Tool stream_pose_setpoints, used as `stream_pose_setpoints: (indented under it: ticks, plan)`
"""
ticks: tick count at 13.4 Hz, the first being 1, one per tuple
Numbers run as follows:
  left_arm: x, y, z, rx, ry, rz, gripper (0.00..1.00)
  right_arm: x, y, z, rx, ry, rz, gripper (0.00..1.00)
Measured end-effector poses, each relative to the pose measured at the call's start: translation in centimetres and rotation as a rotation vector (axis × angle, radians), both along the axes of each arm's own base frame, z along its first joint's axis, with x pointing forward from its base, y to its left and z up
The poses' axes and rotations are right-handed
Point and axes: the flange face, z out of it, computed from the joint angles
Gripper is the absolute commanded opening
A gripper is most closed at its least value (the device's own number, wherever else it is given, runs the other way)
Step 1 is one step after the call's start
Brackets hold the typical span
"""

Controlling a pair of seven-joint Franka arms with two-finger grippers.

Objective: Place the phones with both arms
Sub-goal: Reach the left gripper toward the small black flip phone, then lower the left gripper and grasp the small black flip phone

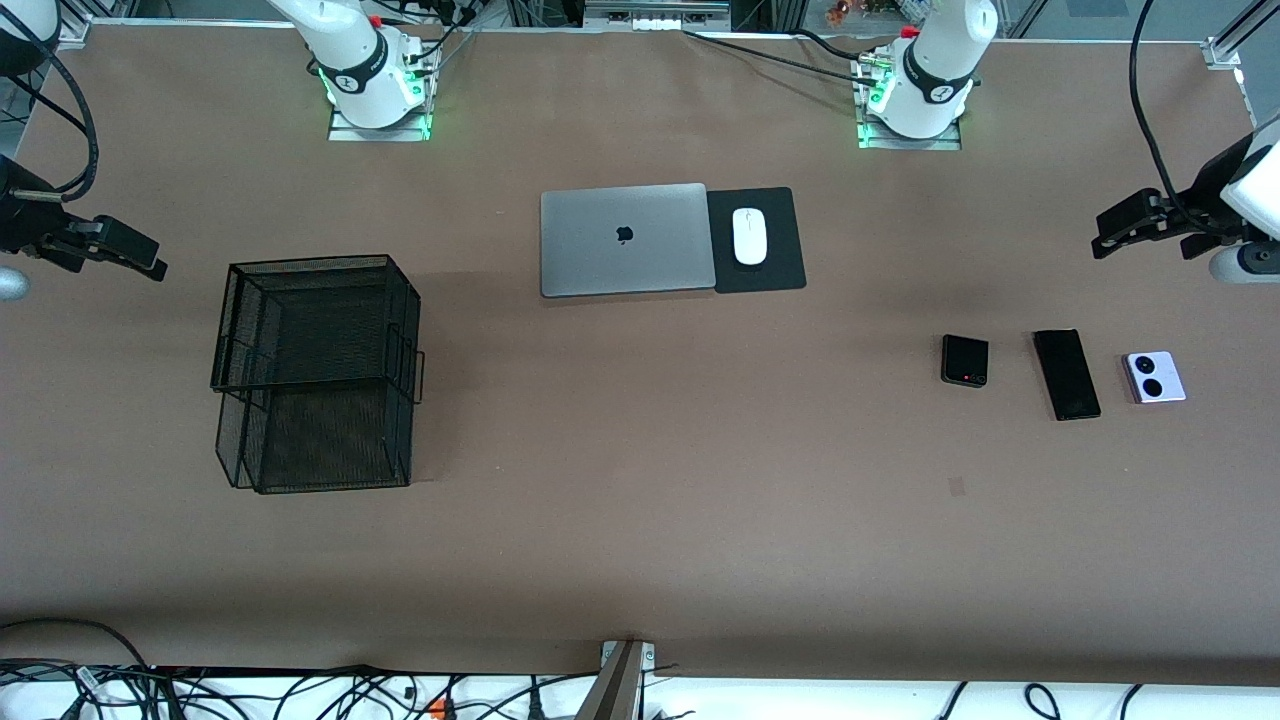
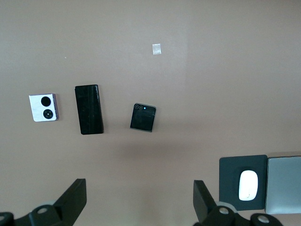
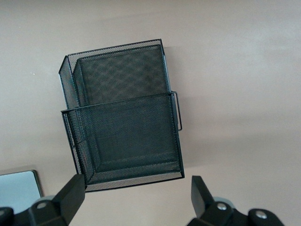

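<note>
Three phones lie in a row on the brown table toward the left arm's end: a small squarish black one [image 1: 964, 361] [image 2: 142, 117], a long slim black slab [image 1: 1066, 374] [image 2: 89, 109] and a lilac-white one with two black circles [image 1: 1155, 377] [image 2: 43, 108]. My left gripper [image 1: 1103, 238] [image 2: 139, 195] hangs open and empty, high over the table beside the row of phones. High over the right arm's end of the table, my right gripper [image 1: 152, 264] [image 3: 136, 195] is also open and empty, just off one end of a black mesh basket [image 1: 310, 262] [image 3: 77, 155].
The two-tier mesh basket holds nothing. A shut silver laptop [image 1: 625, 240] [image 2: 284, 183] lies at mid-table near the bases, with a white mouse [image 1: 749, 236] [image 2: 248, 185] on a black pad [image 1: 775, 275] beside it. A small tape mark [image 1: 957, 487] sits nearer the front camera than the phones.
</note>
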Motion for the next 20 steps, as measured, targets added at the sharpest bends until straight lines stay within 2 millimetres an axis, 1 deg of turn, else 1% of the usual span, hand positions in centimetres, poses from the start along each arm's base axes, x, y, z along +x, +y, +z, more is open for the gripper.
stream_pose_setpoints:
  ticks: [5,10,12,15,17,19,20]
  plan:
    - [0.5,-0.1,-1.8,-0.002,0.053,-0.002,1.00,0.0,0.0,0.0,0.000,0.000,0.000,1.00]
    - [1.5,2.1,-4.4,-0.008,0.099,0.027,1.00,0.0,0.0,0.0,0.000,0.000,0.000,1.00]
    - [2.0,2.5,-5.8,-0.010,0.122,0.032,1.00,0.0,0.0,0.0,0.000,0.000,0.000,1.00]
    - [3.8,3.0,-10.0,-0.015,0.136,0.038,1.00,0.0,0.0,0.0,0.000,0.000,0.000,1.00]
    - [4.8,2.9,-12.8,-0.018,0.132,0.032,1.00,0.0,0.0,0.0,0.000,0.000,0.000,1.00]
    - [5.0,2.4,-15.8,-0.019,0.115,0.021,1.00,0.0,0.0,0.0,0.000,0.000,0.000,1.00]
    - [4.9,2.3,-17.7,-0.018,0.104,0.006,1.00,0.0,0.0,0.0,0.000,0.000,0.000,1.00]
